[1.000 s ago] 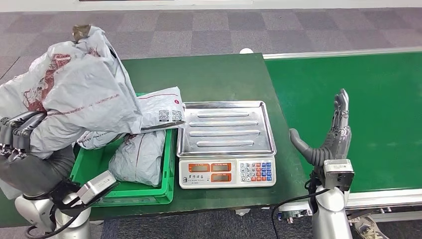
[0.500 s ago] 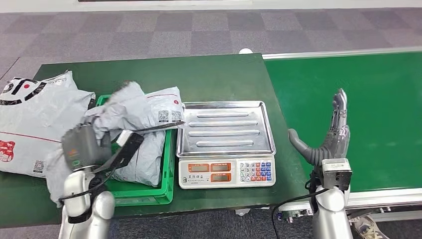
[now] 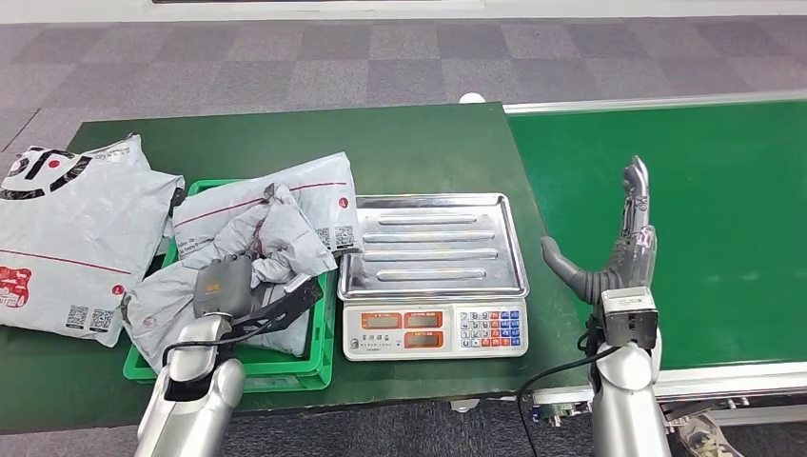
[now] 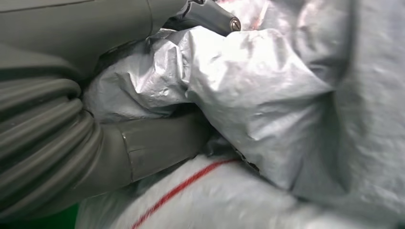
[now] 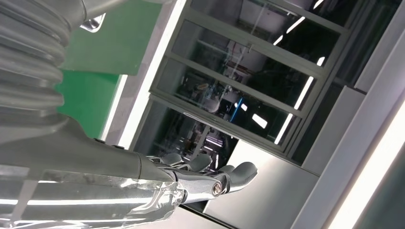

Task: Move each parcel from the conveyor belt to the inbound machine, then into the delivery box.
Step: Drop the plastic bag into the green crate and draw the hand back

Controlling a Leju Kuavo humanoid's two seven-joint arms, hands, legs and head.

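- Crumpled grey parcel (image 3: 249,249) lying in the green delivery box (image 3: 285,371) on the bench, long axis slanting toward the scale (image 3: 433,271).
- Left hand (image 3: 221,288) clutching its wrinkled plastic, fingers wrapped in.
- Right hand (image 3: 619,249) upright beside the conveyor belt (image 3: 723,190), fingers spread, holding nothing.

A parcel-sorting workstation: green conveyor belt (image 3: 666,219), weighing scale (image 3: 433,276), and crate (image 3: 285,371) of grey courier bags (image 3: 266,233).

My left arm reaches forward and low, and my left hand (image 4: 119,148) presses its thumb and fingers into a crumpled grey parcel (image 3: 271,238). My right hand (image 3: 619,252) stands upright, fingers straight, thumb spread aside, holding nothing.
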